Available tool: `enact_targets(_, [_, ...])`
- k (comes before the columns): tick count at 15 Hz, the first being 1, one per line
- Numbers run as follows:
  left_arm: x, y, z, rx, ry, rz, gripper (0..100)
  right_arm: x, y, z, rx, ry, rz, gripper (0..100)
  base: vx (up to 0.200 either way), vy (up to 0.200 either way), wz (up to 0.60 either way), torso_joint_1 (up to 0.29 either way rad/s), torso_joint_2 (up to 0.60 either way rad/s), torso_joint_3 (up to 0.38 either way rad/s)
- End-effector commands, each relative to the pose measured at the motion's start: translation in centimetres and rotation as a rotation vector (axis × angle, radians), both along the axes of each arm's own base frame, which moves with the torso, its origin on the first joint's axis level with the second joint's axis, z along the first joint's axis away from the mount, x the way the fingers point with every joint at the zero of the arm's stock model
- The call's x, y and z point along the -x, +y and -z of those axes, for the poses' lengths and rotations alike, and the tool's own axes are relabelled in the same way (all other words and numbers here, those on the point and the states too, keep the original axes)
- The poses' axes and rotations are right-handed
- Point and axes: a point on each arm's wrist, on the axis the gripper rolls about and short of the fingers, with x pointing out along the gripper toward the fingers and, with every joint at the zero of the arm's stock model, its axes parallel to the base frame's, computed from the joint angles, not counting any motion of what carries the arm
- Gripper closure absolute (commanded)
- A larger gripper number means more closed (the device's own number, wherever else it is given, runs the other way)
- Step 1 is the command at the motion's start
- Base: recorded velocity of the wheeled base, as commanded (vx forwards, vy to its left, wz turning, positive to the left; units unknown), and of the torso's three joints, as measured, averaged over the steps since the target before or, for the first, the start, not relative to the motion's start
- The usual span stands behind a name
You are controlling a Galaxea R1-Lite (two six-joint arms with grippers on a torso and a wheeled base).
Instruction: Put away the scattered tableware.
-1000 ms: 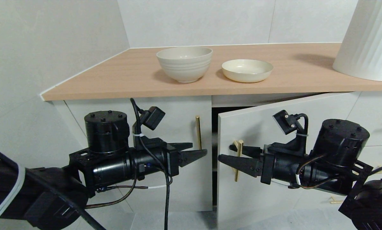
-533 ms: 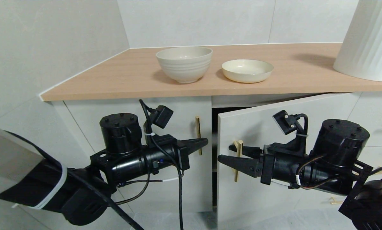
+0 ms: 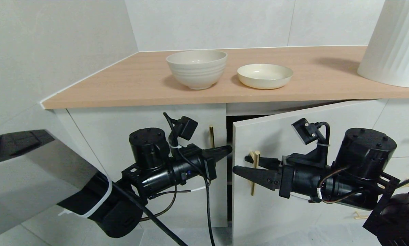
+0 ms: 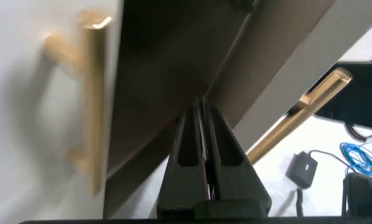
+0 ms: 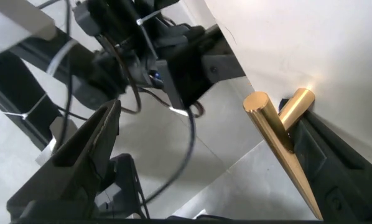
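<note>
- Two pieces of tableware are out on the wooden desk: a deep cream bowl on the left and a shallow cream dish just to its right, close together but not touching.
- Far right on the desk stands a tall white ribbed container, well apart from both.
- Down below the desk, the left cabinet door sits flat and closed, its brass handle upright near the inner edge.
- The right cabinet door hangs ajar, with a dark gap showing between the two doors.
- The left tool has its fingers pressed together with nothing between them, and its tip is right at that gap, just beside the left door's handle.
- The right tool is spread apart and straddles the right door's brass handle, one finger on either side of the bar.
- Whether those fingers actually touch the bar can't be told.
- The two tools face each other, tips near, across the gap.
</note>
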Motion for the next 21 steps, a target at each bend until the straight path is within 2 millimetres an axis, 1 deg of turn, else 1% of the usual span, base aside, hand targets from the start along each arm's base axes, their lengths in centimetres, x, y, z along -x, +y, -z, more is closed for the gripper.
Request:
enact_targets(1, [-0.1,-1.1,1.1,0.000,0.002,0.022,100,0.1,0.0,0.1,0.002,0.006,-0.006,0,0.000,0.000,0.00,0.000,0.00,0.000])
enact_targets(2, [-0.1,-1.1,1.1,0.000,0.002,0.022,100,0.1,0.0,0.1,0.003,0.004,-0.007,0,0.000,0.000,0.00,0.000,0.00,0.000])
enact_targets(4, [0.3,-2.2,1.5,0.004,-0.005,0.052,100,0.2,-0.1,0.2,0.005,0.009,-0.024,0,0.000,0.000,0.00,0.000,0.00,0.000])
enact_targets(10, [0.6,-3.6,1.9,0.010,-0.015,0.088,100,0.5,-0.5,0.1,0.008,0.000,-0.019,0,0.000,0.000,0.00,0.000,0.00,0.000])
enact_targets(12, [0.4,-3.9,1.6,0.020,-0.029,0.092,100,1.0,-1.0,-0.1,0.007,-0.006,-0.015,0,0.000,0.000,0.00,0.000,0.00,0.000])
enact_targets(14, [0.2,-4.2,1.1,0.030,-0.044,0.097,100,1.5,-2.1,0.1,0.026,-0.028,0.004,0,0.000,0.000,0.00,0.000,0.00,0.000])
enact_targets(17, [0.5,-4.5,0.5,0.033,-0.047,0.111,100,1.2,-3.6,0.1,0.037,-0.041,0.058,0,0.000,0.000,0.00,0.000,0.00,0.000])
enact_targets(21, [1.1,-5.0,-0.2,0.044,-0.060,0.127,100,1.2,-4.5,0.9,0.081,-0.064,0.129,0,0.000,0.000,0.00,0.000,0.00,0.000])
